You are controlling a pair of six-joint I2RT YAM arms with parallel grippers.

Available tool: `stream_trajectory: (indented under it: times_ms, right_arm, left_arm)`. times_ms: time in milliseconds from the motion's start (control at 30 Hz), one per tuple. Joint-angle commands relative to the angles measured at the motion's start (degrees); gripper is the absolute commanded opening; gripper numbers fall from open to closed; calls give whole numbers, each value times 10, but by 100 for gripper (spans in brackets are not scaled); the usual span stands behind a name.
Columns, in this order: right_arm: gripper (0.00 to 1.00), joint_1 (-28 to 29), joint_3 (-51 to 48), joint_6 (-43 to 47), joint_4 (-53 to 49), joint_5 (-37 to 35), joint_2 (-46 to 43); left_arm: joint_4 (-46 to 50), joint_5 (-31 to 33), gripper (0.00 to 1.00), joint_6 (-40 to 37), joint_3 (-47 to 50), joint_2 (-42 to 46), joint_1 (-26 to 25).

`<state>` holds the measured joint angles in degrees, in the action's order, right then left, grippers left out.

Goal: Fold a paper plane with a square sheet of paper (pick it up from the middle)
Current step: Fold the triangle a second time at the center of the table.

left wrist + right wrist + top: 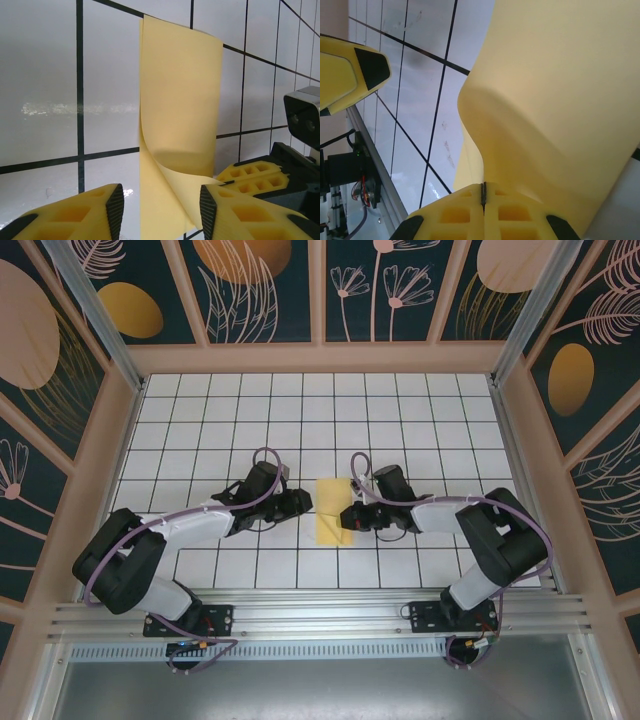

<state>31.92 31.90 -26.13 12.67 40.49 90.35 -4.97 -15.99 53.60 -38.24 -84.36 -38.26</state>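
Right wrist: sheet (560,100) in end effector (483,192)

Looks like a robotics lab test cell to me, definitely not somebody's home. A left arm (170,540) and a right arm (490,540) are bolted side by side onto an aluminium rail (320,612) at the near edge of a white counter (400,410) ruled with a black grid. The whole thing is boxed in by metal posts (95,315) and wall panels (260,290) printed with dark botanical art, and purple cables (265,450) loop along the arms.
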Motion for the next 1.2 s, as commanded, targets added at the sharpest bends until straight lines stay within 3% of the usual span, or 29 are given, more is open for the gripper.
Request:
stream_trajectory:
  times_ms: [0, 267, 700, 1167]
  right_arm:
    - [0, -3, 5, -27, 42, 17, 7]
    - [0, 11, -46, -165, 162, -32, -22]
    - [0, 42, -35, -184, 170, -60, -5]
    - [0, 42, -33, -179, 166, -66, 4]
  left_arm:
    - [-15, -19, 41, -17, -1, 1, -1]
    - [-24, -46, 22, -7, 23, 14, -7]
    - [-83, -93, 12, 10, 16, -54, -24]
    - [-51, -74, 4, 11, -17, -134, -45]
